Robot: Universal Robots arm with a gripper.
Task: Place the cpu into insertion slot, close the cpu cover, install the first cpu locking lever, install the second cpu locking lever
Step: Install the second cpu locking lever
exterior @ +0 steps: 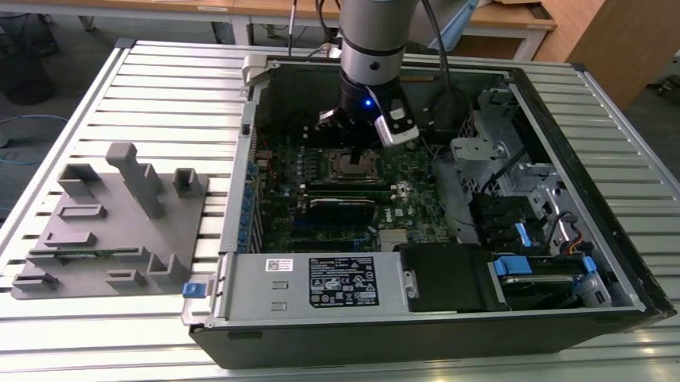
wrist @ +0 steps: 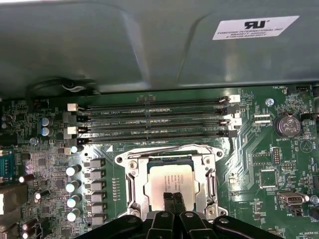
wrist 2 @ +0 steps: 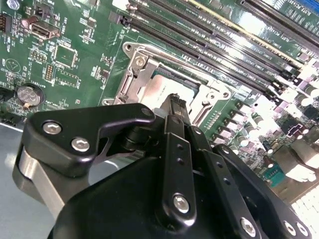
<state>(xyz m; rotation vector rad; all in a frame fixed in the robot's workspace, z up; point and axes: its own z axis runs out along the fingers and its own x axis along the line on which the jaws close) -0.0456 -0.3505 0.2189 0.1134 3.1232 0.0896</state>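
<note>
We saw the gripper (wrist: 173,200) pinched closed, fingertips right over the cpu (wrist: 171,180), already under the cover (wrist: 130,186).

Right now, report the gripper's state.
Gripper: shut, fingertips together, holding nothing, poised over the cpu seated in the insertion slot, with the cpu cover down around it.

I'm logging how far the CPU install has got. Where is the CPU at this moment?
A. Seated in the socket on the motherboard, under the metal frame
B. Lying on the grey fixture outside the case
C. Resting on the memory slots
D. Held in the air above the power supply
A: in the first wrist view the cpu lies flat in the insertion slot, framed by the cpu cover, with the gripper at its edge.
</note>
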